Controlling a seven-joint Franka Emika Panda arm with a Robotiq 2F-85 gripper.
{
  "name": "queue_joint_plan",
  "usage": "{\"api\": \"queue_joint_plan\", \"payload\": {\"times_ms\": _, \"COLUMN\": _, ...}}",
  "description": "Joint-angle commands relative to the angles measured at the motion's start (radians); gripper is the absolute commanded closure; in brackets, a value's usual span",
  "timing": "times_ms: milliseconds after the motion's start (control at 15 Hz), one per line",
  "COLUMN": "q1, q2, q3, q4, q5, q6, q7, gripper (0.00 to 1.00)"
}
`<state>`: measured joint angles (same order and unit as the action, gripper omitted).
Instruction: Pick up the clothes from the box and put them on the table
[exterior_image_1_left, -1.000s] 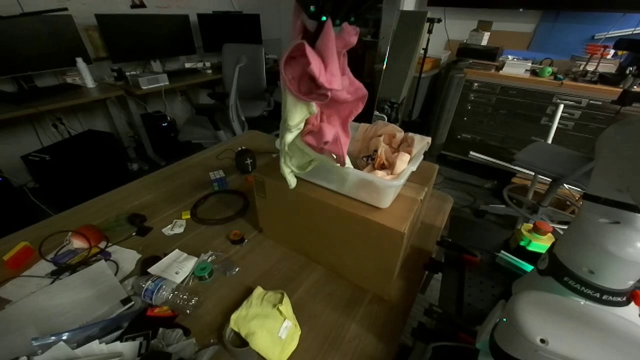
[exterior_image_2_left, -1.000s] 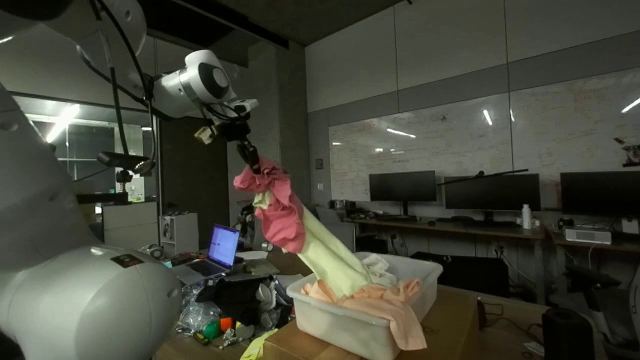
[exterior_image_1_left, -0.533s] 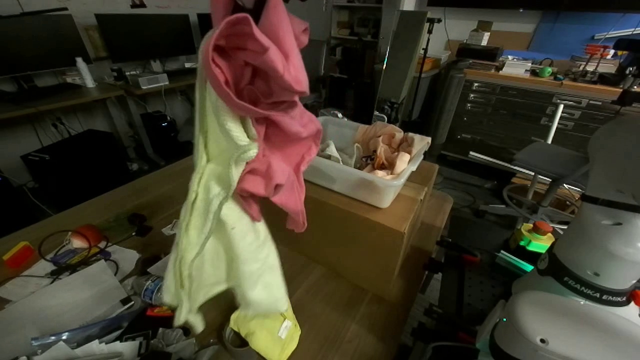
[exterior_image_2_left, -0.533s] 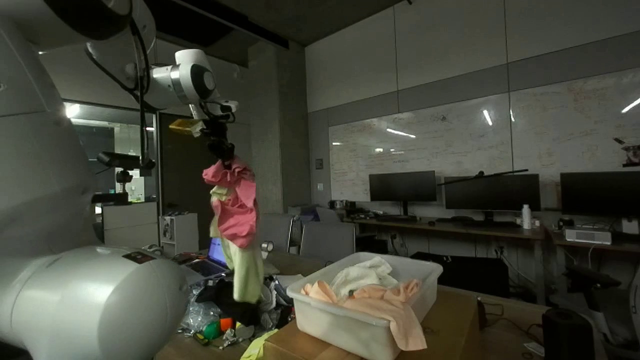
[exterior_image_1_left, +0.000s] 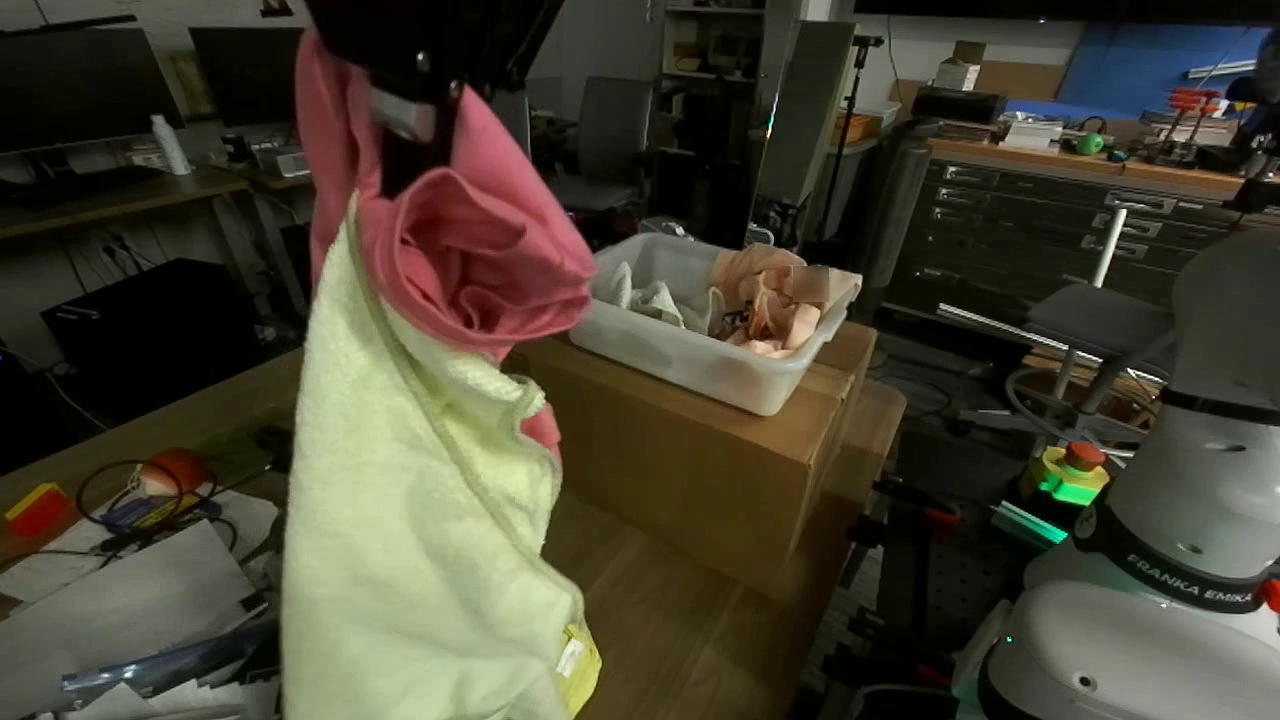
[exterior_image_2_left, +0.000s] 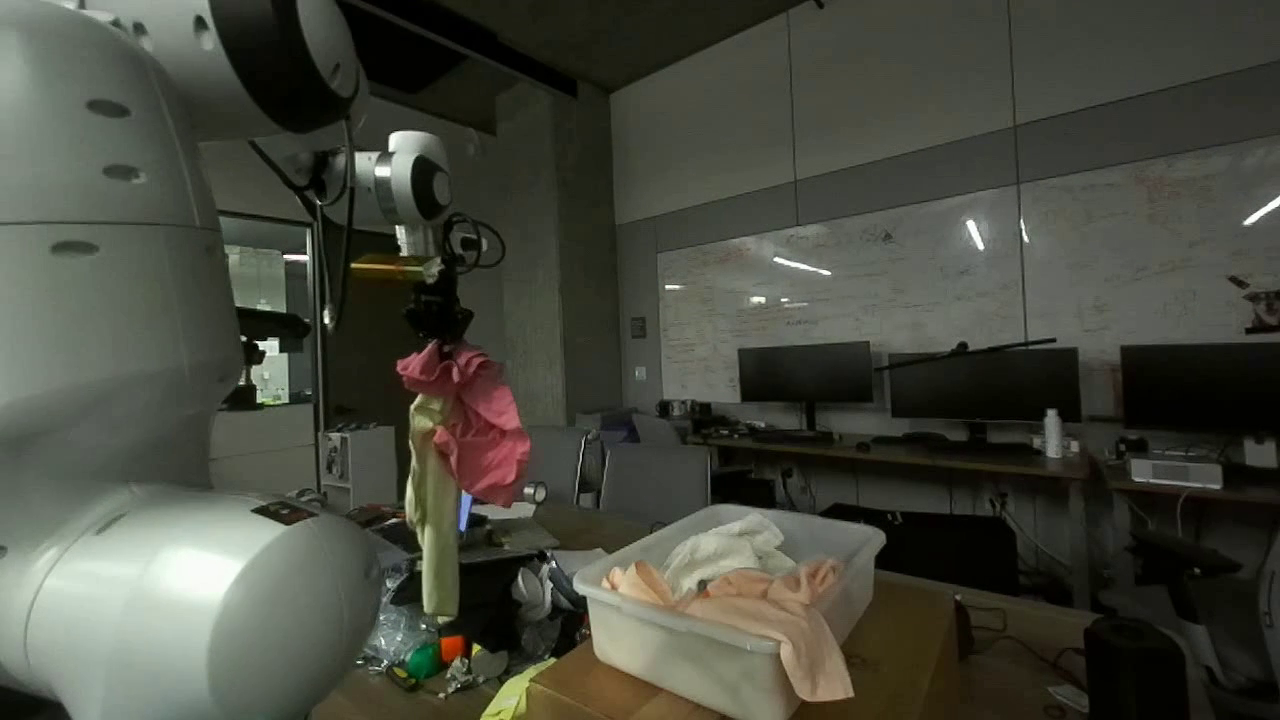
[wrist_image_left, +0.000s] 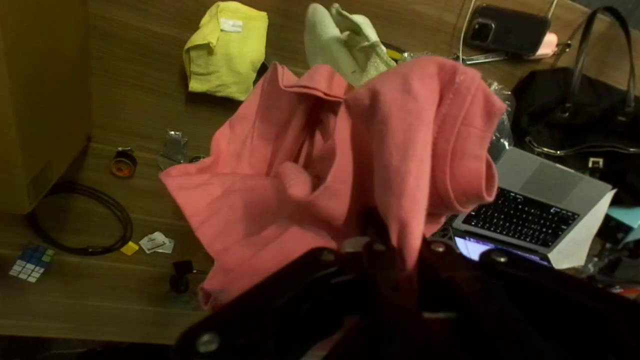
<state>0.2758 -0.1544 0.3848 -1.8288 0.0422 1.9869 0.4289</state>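
The gripper (exterior_image_2_left: 438, 336) clamps the pink garment (exterior_image_2_left: 487, 435) tightly aloft, likely so the pale-green cloth (exterior_image_1_left: 400, 530) clears the counter (exterior_image_1_left: 670, 620).

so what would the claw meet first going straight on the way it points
Likely the table or clutter on it: the claw points down, gripping the pink garment, which hides the exact spot. The dangling pale yellow-green garment should land first.

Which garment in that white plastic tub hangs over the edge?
The peach fabric garment, draped over the rim of the tub; the white fabric garment lies inside.
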Motion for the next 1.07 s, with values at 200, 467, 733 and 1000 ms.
{"api": "queue_joint_plan", "payload": {"times_ms": 200, "q1": 0.004, "q2": 0.108, "q3": -0.018, "q4": 0.115, "q5": -0.124, "q6": -0.079, "q7": -0.036, "gripper": 0.66}}
{"api": "queue_joint_plan", "payload": {"times_ms": 467, "q1": -0.011, "q2": 0.085, "q3": -0.053, "q4": 0.072, "q5": -0.185, "q6": -0.074, "q7": -0.005, "gripper": 0.36}}
{"api": "queue_joint_plan", "payload": {"times_ms": 733, "q1": -0.064, "q2": 0.031, "q3": -0.12, "q4": -0.012, "q5": -0.229, "q6": -0.049, "q7": 0.072, "gripper": 0.08}}
{"api": "queue_joint_plan", "payload": {"times_ms": 1000, "q1": -0.144, "q2": -0.015, "q3": -0.195, "q4": -0.115, "q5": -0.241, "q6": -0.036, "q7": 0.141, "gripper": 0.0}}
